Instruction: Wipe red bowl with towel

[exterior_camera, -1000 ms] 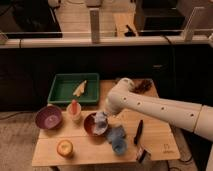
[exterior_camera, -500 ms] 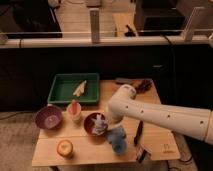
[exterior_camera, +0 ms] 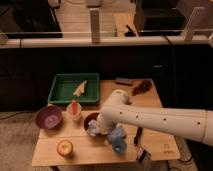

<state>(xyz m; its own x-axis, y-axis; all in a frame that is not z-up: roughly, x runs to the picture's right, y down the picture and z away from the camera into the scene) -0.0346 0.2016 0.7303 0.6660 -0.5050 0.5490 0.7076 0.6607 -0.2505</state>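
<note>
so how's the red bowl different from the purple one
The purple bowl sits fully in view near the table's left edge; the red bowl, nearer the middle, is half hidden under the arm. Nothing touches the purple bowl, while the gripper is down at the red bowl with the towel bunched against its rim. Both are upright, round and similar in size.

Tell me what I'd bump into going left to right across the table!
Purple bowl, cup, red bowl, the gripper at the bowl's right edge, blue towel, black tool.
</note>
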